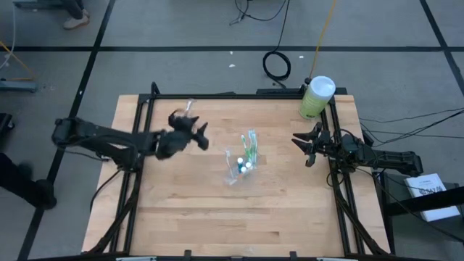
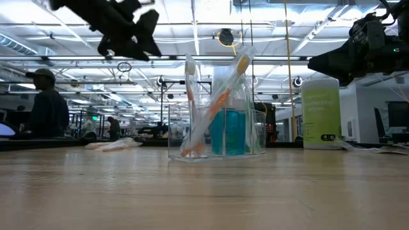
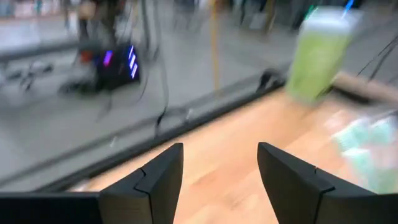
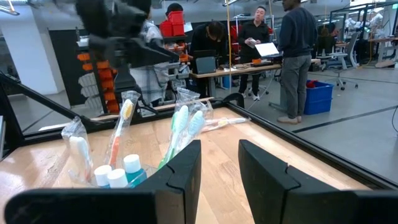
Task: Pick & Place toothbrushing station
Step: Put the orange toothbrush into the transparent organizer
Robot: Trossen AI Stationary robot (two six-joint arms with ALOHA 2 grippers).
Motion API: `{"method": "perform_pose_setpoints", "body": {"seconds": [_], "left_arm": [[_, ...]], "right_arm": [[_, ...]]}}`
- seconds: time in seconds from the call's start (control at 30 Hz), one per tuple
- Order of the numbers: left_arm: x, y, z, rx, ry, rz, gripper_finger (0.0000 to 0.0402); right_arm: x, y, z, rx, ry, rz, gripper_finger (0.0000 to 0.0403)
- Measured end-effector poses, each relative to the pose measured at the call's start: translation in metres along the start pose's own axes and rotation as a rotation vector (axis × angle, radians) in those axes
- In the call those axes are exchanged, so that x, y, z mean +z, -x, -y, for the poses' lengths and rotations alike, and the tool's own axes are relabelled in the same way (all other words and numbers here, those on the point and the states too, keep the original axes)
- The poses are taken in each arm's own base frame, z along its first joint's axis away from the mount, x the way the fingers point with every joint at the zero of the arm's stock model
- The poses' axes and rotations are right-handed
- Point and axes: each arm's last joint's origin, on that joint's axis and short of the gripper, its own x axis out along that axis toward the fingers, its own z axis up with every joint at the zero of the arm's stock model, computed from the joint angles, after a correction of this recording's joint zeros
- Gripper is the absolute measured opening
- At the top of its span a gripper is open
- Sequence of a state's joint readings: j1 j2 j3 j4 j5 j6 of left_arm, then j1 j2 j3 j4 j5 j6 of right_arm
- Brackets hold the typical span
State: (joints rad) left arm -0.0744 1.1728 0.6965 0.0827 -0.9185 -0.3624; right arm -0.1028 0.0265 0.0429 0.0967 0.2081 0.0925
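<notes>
Left arm first: the left gripper (image 1: 201, 135) hangs in the air above the wooden table (image 1: 181, 217), off to the left of the clear holder (image 1: 240, 165) and well apart from it. Its own wrist camera gives the answer on the fingers (image 3: 155, 180): spread apart, bare wood between them, nothing held. In the low view that gripper (image 2: 137, 35) sits high up, clear of the tabletop.

Just beyond it, near the table's far rail and left of the holder, lies a wrapped toothbrush (image 1: 189, 108), flat on the wood.

Middle of the table now, and here is the station itself. The holder stands upright on the wood, and packaged toothbrushes lean out of it: an orange-and-white one (image 2: 211, 108) in the low view, green-white ones (image 1: 251, 145) from above. Small blue bottles with white caps (image 4: 118, 171) stand inside it, their caps poking up.

Over to the right of the holder: the right gripper (image 1: 303, 147) hovers near the table's right rail, pointed back at the holder, well apart from it. Its fingers (image 4: 180, 174) show a narrow gap with nothing between them, so open and empty.

Far corner, right of the holder: a pale-green canister (image 1: 316, 97) stands with its white lid on.
</notes>
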Motion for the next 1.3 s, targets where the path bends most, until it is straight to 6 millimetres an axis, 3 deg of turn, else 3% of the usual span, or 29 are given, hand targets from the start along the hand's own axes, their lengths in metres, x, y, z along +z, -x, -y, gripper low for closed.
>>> {"method": "perform_pose_setpoints", "body": {"seconds": [0.17,0.3,0.5,0.77,1.07,1.3], "left_arm": [[0.03,-0.028,-0.027,0.118,0.023,-0.27,0.0214],[0.037,-0.052,-0.047,0.157,0.063,-0.423,0.0214],[0.011,-0.092,-0.074,0.268,0.099,-0.62,0.0214],[-0.035,-0.136,-0.102,0.399,0.286,-0.856,0.0214],[-0.068,-0.161,-0.126,0.485,0.336,-0.982,0.0214],[-0.082,-0.173,-0.127,0.459,0.332,-0.997,0.0213]], "right_arm": [[0.0,0.0,0.0,0.0,0.0,0.0,0.0098],[0.0,0.0,0.0,0.0,0.0,0.0,0.0098],[0.0,0.0,0.0,0.0,0.0,0.0,0.0098],[0.0,0.0,0.0,0.0,0.0,0.0,0.0098],[0.0,0.0,0.0,0.0,0.0,0.0,0.0098],[0.0,0.0,0.0,0.0,0.0,0.0,0.0098]]}}
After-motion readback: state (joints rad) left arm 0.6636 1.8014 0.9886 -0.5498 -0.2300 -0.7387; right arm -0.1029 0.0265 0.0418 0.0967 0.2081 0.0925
